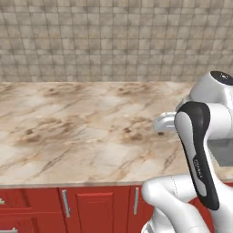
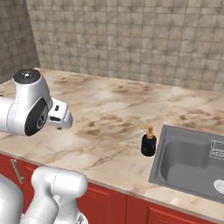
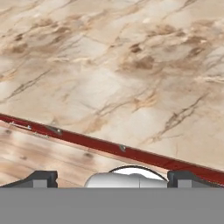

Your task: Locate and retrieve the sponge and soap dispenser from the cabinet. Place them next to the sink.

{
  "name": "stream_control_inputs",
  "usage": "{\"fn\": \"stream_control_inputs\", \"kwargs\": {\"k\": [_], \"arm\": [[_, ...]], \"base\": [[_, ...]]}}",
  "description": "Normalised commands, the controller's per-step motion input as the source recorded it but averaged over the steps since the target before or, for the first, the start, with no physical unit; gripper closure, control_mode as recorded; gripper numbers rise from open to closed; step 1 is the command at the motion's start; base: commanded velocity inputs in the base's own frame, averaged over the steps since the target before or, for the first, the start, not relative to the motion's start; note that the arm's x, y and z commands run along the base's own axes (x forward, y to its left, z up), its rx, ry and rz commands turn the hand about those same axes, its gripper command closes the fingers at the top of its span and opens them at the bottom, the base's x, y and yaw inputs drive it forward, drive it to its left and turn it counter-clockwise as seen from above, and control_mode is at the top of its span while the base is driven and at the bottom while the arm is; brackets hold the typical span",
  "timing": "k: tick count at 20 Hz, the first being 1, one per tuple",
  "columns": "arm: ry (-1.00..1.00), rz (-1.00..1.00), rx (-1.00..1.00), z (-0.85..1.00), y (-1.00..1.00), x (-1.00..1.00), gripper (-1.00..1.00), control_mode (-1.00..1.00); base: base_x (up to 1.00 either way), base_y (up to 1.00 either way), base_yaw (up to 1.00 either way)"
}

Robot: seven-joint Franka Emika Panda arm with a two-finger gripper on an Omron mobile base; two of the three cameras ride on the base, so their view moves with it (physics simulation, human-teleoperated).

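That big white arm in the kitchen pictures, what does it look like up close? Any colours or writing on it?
The glossy white arm is built from rounded, tube-like segments. One segment carries a long black inlay with small pale lettering, too small to read. A joint ends in a round black cap with a tiny mark. No loose cables show. In the hand view, the gripper has two small dark, blocky fingertips.

A broad marble countertop [image 1: 91, 132] is stretching across the room, its beige top streaked with brown veins. Behind it a tiled wall [image 1: 113, 41] is rising in small grey-brown squares, turning a corner at the far left in the right base view. Below the countertop's front edge, red base cupboards [image 1: 91, 207] are lining up, their small grey handles [image 1: 66, 203] standing upright on the doors.
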Motion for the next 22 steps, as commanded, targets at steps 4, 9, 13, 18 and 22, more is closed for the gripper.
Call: {"fn": "stream_control_inputs", "kwargs": {"k": [4, 9, 13, 18, 22], "arm": [[0.00, 0.00, 0.00, 0.00, 0.00, 0.00, -1.00, 1.00], [0.00, 0.00, 0.00, 0.00, 0.00, 0.00, -1.00, 1.00], [0.00, 0.00, 0.00, 0.00, 0.00, 0.00, -1.00, 1.00], [0.00, 0.00, 0.00, 0.00, 0.00, 0.00, -1.00, 1.00], [0.00, 0.00, 0.00, 0.00, 0.00, 0.00, -1.00, 1.00]], "base": [[-0.12, 0.70, 0.33], [-0.05, 0.74, 0.30], [-0.02, 0.77, 0.30], [-0.08, 0.67, 0.34], [-0.08, 0.51, 0.42]]}}
